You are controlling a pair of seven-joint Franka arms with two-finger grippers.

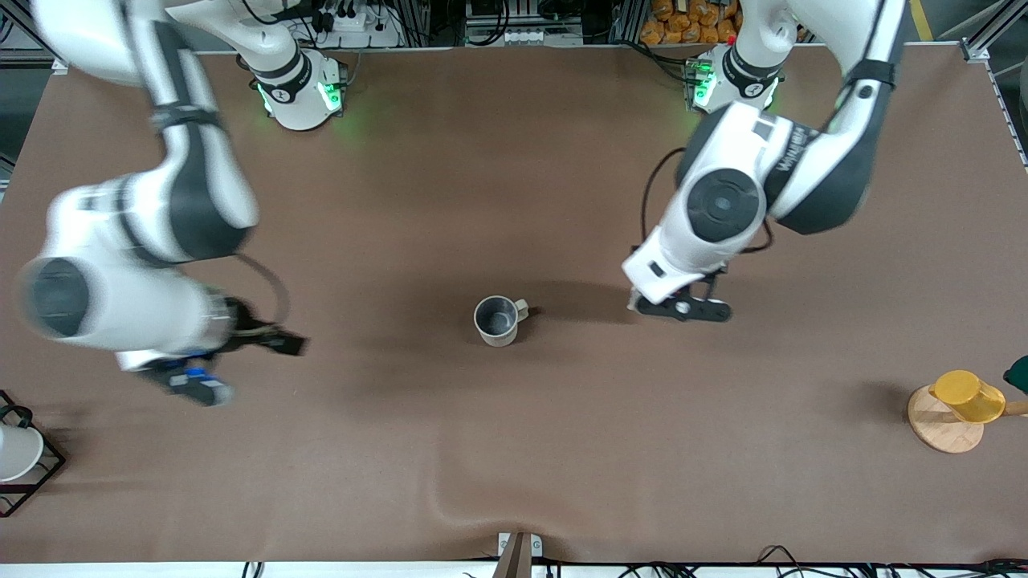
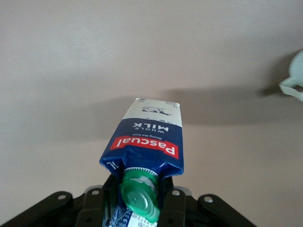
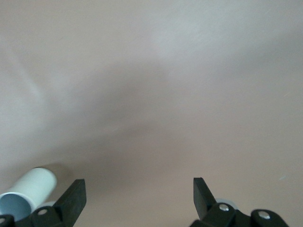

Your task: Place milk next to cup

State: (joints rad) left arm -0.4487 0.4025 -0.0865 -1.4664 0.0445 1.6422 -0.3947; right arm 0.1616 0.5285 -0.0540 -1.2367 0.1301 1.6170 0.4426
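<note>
The milk (image 2: 147,139), a dark blue carton with a red label, pale lower part and green cap (image 2: 140,199), hangs below my left gripper (image 2: 142,193), which is shut on its gabled top. In the front view my left gripper (image 1: 681,309) is over the table beside the cup (image 1: 497,320), toward the left arm's end, and the hand hides the carton. The cup is a beige mug with a grey inside, and its handle points toward that gripper. An edge of the cup (image 2: 292,84) shows in the left wrist view. My right gripper (image 1: 241,365) (image 3: 138,191) is open and empty over the table toward the right arm's end.
A yellow cup (image 1: 968,396) sits on a round wooden stand (image 1: 941,425) at the left arm's end. A white cup (image 1: 14,451) (image 3: 27,191) rests in a black wire rack (image 1: 48,470) at the right arm's end. The brown cover has a wrinkle (image 1: 450,498) near the front edge.
</note>
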